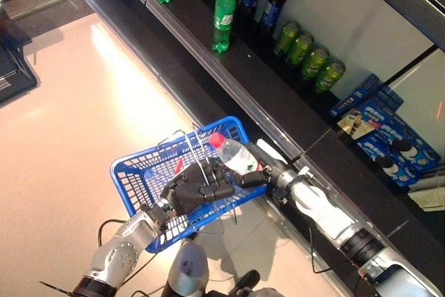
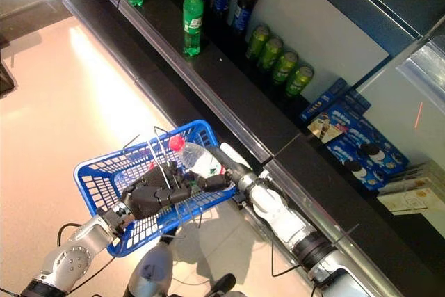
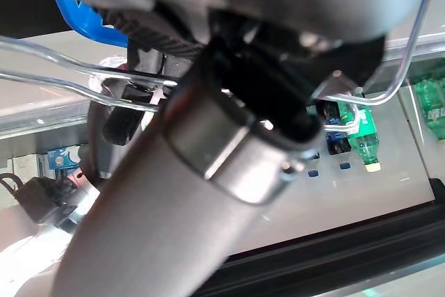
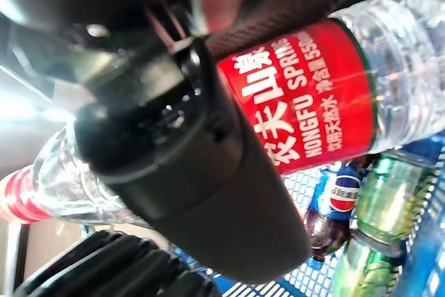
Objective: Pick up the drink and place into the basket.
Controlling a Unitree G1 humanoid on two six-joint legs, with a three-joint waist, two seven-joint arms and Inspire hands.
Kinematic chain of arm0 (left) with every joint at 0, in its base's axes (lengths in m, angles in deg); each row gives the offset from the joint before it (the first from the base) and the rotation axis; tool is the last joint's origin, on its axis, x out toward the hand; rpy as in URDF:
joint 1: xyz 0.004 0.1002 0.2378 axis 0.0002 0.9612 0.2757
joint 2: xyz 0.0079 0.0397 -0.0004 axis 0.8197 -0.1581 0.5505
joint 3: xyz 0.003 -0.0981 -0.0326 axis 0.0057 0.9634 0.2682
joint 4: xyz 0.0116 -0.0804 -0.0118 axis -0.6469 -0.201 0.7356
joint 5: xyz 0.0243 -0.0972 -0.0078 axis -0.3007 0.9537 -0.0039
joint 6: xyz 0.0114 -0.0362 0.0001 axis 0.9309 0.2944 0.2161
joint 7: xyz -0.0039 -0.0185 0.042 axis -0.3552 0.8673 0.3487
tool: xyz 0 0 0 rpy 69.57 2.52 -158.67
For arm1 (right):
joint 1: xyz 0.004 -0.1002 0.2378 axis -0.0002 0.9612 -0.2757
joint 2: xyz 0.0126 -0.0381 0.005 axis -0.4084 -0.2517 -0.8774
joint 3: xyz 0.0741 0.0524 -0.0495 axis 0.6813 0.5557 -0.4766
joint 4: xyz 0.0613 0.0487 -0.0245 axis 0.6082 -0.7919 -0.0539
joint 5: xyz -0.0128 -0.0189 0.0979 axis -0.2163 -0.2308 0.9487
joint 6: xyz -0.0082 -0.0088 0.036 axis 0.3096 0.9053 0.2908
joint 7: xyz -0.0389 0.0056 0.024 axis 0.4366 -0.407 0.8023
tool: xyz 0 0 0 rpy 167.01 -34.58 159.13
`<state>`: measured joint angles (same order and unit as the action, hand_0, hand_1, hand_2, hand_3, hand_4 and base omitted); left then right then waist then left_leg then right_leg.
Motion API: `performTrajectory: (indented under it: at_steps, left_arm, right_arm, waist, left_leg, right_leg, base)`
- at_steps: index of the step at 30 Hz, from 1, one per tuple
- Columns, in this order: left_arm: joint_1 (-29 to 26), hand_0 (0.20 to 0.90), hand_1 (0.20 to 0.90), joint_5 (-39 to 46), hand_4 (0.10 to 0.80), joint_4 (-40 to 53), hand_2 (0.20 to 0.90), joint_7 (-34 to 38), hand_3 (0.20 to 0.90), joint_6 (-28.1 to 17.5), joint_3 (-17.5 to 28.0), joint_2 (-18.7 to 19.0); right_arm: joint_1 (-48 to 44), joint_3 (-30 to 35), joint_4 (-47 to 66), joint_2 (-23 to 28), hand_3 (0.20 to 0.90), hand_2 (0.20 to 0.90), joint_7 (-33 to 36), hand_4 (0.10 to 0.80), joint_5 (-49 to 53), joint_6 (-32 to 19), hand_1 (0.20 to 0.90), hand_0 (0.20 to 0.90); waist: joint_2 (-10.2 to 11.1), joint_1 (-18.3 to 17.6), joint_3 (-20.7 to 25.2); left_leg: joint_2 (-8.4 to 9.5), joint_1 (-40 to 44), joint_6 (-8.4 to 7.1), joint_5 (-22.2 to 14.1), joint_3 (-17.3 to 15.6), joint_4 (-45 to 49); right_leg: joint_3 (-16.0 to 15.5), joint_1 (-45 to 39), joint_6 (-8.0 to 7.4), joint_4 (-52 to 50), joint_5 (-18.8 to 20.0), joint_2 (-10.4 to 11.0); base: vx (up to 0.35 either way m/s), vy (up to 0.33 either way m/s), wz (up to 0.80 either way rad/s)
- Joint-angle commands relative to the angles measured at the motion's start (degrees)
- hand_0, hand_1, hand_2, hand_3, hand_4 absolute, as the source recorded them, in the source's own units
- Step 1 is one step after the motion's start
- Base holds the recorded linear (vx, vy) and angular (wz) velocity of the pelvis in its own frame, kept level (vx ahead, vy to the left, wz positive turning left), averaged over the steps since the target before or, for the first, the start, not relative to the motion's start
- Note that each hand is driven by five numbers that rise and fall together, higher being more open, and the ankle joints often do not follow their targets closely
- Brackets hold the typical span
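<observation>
My right hand is shut on a clear water bottle with a red cap and red label. It holds the bottle tilted over the far right corner of the blue basket. In the right wrist view the thumb curls across the bottle. Below it, inside the basket, lie a dark cola bottle and green drinks. My left hand is shut on the basket's thin wire handles and holds the basket up in front, close to the right hand.
A dark shelf runs diagonally just beyond the basket. On it stand green bottles, dark cola bottles, green cans and blue boxes. Pale floor lies to the left.
</observation>
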<state>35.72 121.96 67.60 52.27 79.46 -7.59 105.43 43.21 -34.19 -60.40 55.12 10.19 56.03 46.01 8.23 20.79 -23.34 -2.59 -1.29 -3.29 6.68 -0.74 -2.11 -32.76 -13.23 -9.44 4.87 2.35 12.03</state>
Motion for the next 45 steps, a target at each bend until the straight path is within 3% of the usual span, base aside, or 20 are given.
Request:
performTrajectory:
  at_steps: [1, 20, 34, 45]
  left_arm:
    - [-12.43, 0.300, 0.300, 7.11, 0.100, 25.45, 0.300, -18.92, 0.200, -8.11, -4.71, -7.17]
    - [-15.85, 0.300, 0.300, 6.03, 0.100, 28.09, 0.300, -19.65, 0.200, -8.43, -7.04, -6.56]
    - [-18.00, 0.300, 0.300, 5.71, 0.100, 29.89, 0.300, -20.76, 0.200, -8.50, -7.80, -6.93]
    - [-19.40, 0.300, 0.300, 5.76, 0.100, 30.35, 0.300, -22.17, 0.200, -7.31, -8.36, -7.94]
  right_arm:
    - [-8.29, -4.95, -0.18, 0.28, 0.200, 0.300, 2.36, 0.100, -2.60, -3.83, 0.300, 0.300]
    - [-16.60, -12.65, 5.00, 0.02, 0.200, 0.300, -2.16, 0.100, -16.20, 1.26, 0.300, 0.300]
    - [-18.66, -15.51, 4.35, -3.16, 0.200, 0.300, -5.73, 0.100, -15.50, 3.30, 0.300, 0.300]
    - [-18.26, -17.48, -5.13, -7.68, 0.200, 0.300, -7.23, 0.100, -13.83, 4.40, 0.300, 0.300]
  waist:
    - [-2.06, 0.98, 16.67]
    - [-1.76, 1.33, 16.60]
    - [-1.91, 1.79, 17.22]
    - [-1.94, 3.03, 17.82]
  left_leg:
    - [0.39, 3.18, -0.23, -2.56, 2.83, -2.89]
    - [0.59, 3.06, -0.42, -2.19, 3.24, -2.89]
    - [0.79, 3.12, -0.44, -2.04, 3.73, -2.89]
    - [1.02, 3.05, -0.52, -2.03, 4.91, -2.89]
  right_leg:
    - [-1.27, -0.90, 0.50, -2.34, -0.89, -1.03]
    - [-0.62, -0.90, 0.48, -2.22, -0.85, -1.44]
    - [-0.84, -1.14, 0.66, -2.28, -1.05, -1.50]
    - [-1.78, -1.53, 0.84, -2.32, -1.23, -1.47]
  base:
    - [0.000, 0.000, 0.00]
    - [0.000, 0.000, 0.00]
    - [0.000, 0.000, 0.00]
    - [0.011, -0.003, 0.05]
